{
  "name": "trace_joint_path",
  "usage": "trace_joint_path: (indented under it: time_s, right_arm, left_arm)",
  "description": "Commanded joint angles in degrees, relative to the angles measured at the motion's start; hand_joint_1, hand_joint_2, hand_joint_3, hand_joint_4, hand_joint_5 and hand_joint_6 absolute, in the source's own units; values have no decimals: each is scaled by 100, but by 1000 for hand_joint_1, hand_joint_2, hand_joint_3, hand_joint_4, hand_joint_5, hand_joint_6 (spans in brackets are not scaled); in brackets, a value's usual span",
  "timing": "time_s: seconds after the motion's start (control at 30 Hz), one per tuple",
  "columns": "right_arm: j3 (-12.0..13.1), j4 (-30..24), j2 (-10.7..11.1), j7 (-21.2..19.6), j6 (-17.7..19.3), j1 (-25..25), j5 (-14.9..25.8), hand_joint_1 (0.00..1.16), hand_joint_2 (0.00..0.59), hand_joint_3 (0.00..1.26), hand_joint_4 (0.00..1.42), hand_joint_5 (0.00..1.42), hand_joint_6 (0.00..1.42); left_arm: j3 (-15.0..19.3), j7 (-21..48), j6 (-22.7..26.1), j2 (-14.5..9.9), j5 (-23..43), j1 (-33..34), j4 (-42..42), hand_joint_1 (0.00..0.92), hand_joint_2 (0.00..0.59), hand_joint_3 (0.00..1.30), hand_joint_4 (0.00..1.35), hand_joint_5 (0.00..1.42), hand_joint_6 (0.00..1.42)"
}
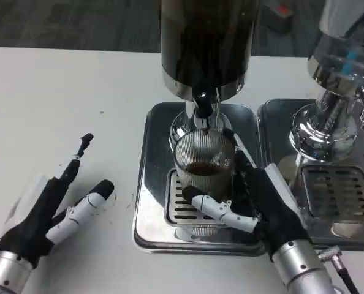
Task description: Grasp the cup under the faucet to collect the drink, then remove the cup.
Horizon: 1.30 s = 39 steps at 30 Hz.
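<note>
We find the cup [204, 160] standing upright on the slotted grate of the drip tray [146, 208], directly under the faucet [201, 110] of the dark drink dispenser [208, 43], with brown liquid already in its lower part. Its long axis is vertical. It lies just ahead of our right hand [265, 205] and slightly to that hand's left. The right hand is open around it: 1 white finger crosses the front of the cup's base while the dark fingers run up its right side. We judge the cup not yet held, though the far side of the cup is hidden from us.

Our left hand [50, 208] hovers above the white table [59, 104] well off to the cup's left, fingers spread and holding nothing. The right hand is plainly the nearer one, so lifting the cup away falls to it; the pull should come toward us, clear of the faucet.

A second dispenser [338, 92] stands to the right. We can read no brand, label or writing anywhere.
</note>
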State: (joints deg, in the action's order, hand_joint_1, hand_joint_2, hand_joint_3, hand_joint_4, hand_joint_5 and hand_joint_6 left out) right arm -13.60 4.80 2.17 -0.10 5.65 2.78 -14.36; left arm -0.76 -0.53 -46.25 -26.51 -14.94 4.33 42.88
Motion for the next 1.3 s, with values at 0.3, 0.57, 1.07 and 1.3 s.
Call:
trace_joint_path:
  time_s: [0.3, 0.57, 1.07, 1.3]
  right_arm:
    - [25, 511, -267, -251, 98, -318, 32, 747, 165, 0, 0, 0, 0]
    - [-5, 804, -349, -333, 294, -402, 33, 787, 148, 0, 0, 0, 0]
    - [-1, 990, -445, -641, 341, -407, -52, 922, 166, 18, 133, 195, 303]
    - [11, 1038, -527, -816, 345, -392, -57, 952, 176, 179, 328, 365, 490]
  left_arm:
    - [38, 171, 37, -63, 168, 39, 18, 0, 156, 0, 0, 25, 0]
    - [66, 237, 63, -55, 245, -15, -5, 0, 156, 0, 0, 25, 0]
    - [87, 216, 74, -70, 314, -111, -64, 0, 156, 7, 0, 26, 0]
    - [107, 224, 78, -60, 338, -155, -95, 0, 156, 9, 0, 26, 0]
